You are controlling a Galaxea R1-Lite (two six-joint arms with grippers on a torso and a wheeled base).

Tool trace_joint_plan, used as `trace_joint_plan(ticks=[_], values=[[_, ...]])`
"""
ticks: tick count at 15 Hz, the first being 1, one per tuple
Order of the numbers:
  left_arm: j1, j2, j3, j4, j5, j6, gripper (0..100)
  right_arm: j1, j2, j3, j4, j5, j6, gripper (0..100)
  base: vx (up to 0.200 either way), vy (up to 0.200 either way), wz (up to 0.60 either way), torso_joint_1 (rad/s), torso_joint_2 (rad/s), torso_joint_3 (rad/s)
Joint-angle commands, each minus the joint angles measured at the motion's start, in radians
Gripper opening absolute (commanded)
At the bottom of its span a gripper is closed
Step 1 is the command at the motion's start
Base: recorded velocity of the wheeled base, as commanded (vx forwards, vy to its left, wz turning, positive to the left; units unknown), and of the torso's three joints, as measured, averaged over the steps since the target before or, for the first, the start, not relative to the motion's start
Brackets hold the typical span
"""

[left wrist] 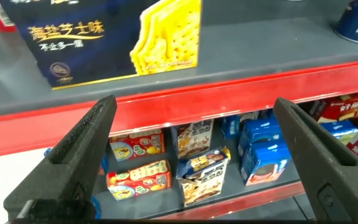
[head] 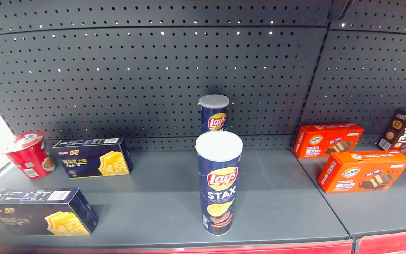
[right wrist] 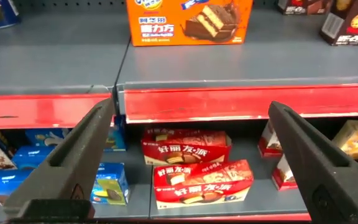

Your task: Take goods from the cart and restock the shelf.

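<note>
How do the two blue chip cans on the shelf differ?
The front can stands near the shelf's front edge; the rear can stands by the pegboard wall. The front can's lid is white, the rear can's greyer. The front can hides the rear can's base. Both are upright, dark blue.

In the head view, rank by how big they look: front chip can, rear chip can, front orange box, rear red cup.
1. front chip can, though nearness to the camera inflates it
2. front orange box
3. rear red cup
4. rear chip can, farther back and partly hidden by the front one
</note>
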State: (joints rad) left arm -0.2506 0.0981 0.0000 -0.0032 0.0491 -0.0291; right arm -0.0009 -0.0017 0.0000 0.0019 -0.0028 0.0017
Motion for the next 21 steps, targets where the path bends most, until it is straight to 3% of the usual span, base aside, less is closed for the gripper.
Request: trace_joint_plan(ticks=[1,21], values=[[0.001,0.002,0.000,0.000,0.000,-0.002,100,0.001,0.002,0.000,0.000,0.000,0.000,100,-0.200,0.000,0.00,0.002,0.01,0.002],[0.001,0.002,0.000,0.000,0.001,-0.003,100,0.001,0.002,0.000,0.000,0.004,-0.002,100,0.000,0.000,0.03,0.000,0.00,0.000]])
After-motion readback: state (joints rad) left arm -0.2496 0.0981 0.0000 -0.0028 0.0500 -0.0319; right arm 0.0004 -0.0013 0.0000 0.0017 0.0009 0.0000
